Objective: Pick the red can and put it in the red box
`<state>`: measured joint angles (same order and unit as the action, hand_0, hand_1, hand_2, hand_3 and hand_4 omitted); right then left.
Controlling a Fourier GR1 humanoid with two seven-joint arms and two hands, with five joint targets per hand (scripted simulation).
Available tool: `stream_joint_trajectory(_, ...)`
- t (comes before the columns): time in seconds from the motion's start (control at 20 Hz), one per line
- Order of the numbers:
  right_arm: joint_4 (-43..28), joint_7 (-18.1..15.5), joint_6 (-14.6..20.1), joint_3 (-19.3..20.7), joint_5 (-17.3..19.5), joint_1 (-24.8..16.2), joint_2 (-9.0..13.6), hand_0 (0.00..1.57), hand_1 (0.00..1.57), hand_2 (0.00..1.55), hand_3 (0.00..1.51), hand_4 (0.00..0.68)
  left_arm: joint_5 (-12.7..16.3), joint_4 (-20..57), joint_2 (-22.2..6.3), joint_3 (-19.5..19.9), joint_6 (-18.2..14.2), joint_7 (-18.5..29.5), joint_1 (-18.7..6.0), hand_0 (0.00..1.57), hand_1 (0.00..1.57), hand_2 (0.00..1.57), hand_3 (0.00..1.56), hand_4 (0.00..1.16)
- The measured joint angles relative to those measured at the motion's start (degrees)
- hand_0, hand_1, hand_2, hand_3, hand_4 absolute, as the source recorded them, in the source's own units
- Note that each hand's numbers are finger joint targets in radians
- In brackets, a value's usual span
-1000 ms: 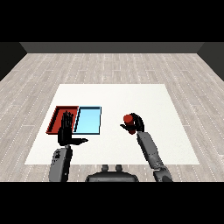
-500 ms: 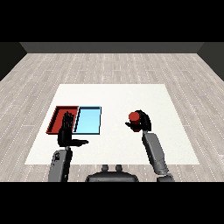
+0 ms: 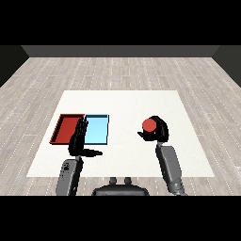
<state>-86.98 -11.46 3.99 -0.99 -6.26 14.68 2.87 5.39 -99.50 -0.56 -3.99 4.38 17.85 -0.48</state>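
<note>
Right hand [image 3: 159, 132] curled round red can [image 3: 150, 125], held right of the trays and well apart from them. Left hand [image 3: 79, 140] flat, fingers straight, thumb out, overlapping the seam between red tray [image 3: 64, 128] and light blue tray [image 3: 98, 130]. Trays side by side, touching, on white table [image 3: 127, 101].

Open table between the right hand and the trays; the left hand hangs at their near edge.

The right hand [image 3: 157, 133], curled round the red can [image 3: 149, 125], is well apart from the light blue tray [image 3: 96, 129], with only bare white table [image 3: 127, 106] between them. The red tray [image 3: 67, 128] lies beyond, touching the blue one (so the blue tray sits in the path). The left hand [image 3: 79, 140], fingers straight, overlaps both trays' near edges.
</note>
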Motion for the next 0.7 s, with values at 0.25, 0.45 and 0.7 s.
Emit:
stream_joint_trajectory(0.25,2.82,0.05,12.50,-10.19,0.55,6.09,-2.00,1.45,1.45,1.41,1.38,0.636,-2.27,-1.37,0.36,-4.07,-3.25,-3.95,-1.44,0.00,0.00,0.00,0.00,0.00)
stream_joint_trajectory(0.45,3.81,-1.04,15.66,-12.76,0.09,7.98,-2.53,1.43,1.43,1.41,1.39,0.629,-4.72,0.03,0.47,-9.02,-7.21,-6.37,-3.64,0.00,0.00,0.00,0.00,0.00)
stream_joint_trajectory(0.7,0.79,-1.43,18.71,-16.30,0.24,7.49,-2.76,1.45,1.45,1.43,1.40,0.621,-4.80,5.07,0.52,-11.36,-10.06,-8.04,-8.05,0.00,0.00,0.00,0.00,0.00)
